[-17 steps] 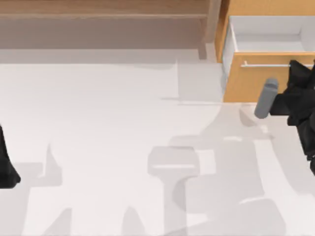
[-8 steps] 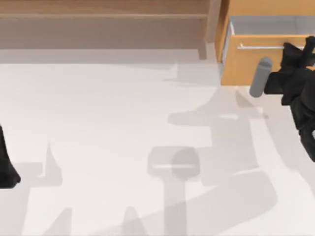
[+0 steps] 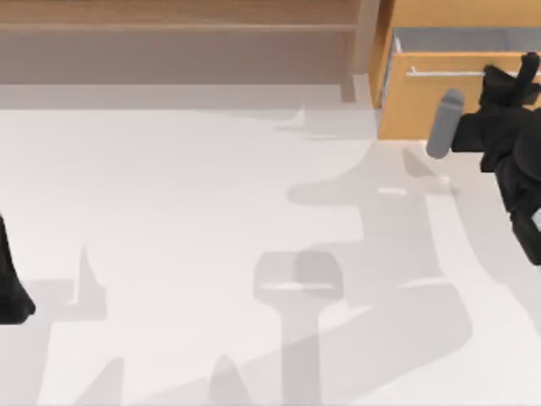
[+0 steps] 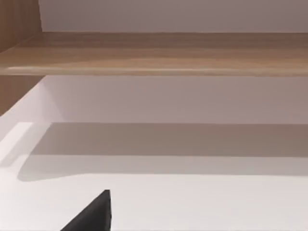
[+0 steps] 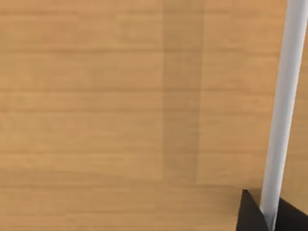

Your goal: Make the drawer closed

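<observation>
Spreading white across most of the top view, the table (image 3: pixel 186 254) carries only grey shadows. Along its far edge runs the long brown shelf (image 3: pixel 177 25), which my left wrist camera faces as a wooden board (image 4: pixel 159 53) above a white wall.

At the far right corner sits the drawer (image 3: pixel 431 97) — its orange-tan front stands a little out from the cabinet (image 3: pixel 456 13), and a narrow strip of the inside shows behind it, so it is not shut yet. The thin silver handle (image 3: pixel 444 73) runs across the front near its upper edge.

My right gripper (image 3: pixel 507 85) is up against that front, right at the handle. In the right wrist view the bar (image 5: pixel 281 115) passes between my two dark fingertips (image 5: pixel 250 214), one on each side — whether they squeeze it or merely straddle it, I cannot tell.

My left gripper (image 3: pixel 10 283) is parked at the left edge of the table, well apart from the drawer; one dark fingertip (image 4: pixel 94 214) pokes into its own camera's view, and I cannot tell its fingers' state either.
</observation>
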`<state>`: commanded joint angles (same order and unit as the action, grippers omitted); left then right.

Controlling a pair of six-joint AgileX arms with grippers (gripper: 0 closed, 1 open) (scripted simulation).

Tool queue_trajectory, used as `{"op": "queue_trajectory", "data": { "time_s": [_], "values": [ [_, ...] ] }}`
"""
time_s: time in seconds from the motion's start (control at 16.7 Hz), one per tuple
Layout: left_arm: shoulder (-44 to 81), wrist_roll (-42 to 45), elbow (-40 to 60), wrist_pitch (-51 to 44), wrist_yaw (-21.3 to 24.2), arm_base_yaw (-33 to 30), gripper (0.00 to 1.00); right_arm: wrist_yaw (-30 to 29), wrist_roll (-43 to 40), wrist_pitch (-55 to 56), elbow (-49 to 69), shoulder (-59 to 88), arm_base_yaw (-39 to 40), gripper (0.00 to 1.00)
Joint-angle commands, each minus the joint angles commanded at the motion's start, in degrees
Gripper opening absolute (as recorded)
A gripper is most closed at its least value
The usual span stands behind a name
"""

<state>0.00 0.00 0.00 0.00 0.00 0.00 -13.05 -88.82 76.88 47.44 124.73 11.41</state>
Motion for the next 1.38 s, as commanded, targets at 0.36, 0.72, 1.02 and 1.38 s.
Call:
{"op": "queue_trajectory", "data": {
  "time_s": [0.36, 0.72, 1.02, 1.38],
  "values": [
    [0.0, 0.0, 0.0, 0.0, 0.0, 0.0, 1.0, 1.1, -0.1, -5.4, 9.6, 4.3, -1.1, 0.0],
    [0.0, 0.0, 0.0, 0.0, 0.0, 0.0, 1.0, 1.8, -0.1, -9.0, 15.8, 7.1, -1.9, 0.0],
    [0.0, 0.0, 0.0, 0.0, 0.0, 0.0, 1.0, 1.8, -0.1, -9.0, 15.8, 7.1, -1.9, 0.15],
    [0.0, 0.0, 0.0, 0.0, 0.0, 0.0, 1.0, 1.8, -0.1, -9.0, 15.8, 7.1, -1.9, 0.6]
  ]
}}
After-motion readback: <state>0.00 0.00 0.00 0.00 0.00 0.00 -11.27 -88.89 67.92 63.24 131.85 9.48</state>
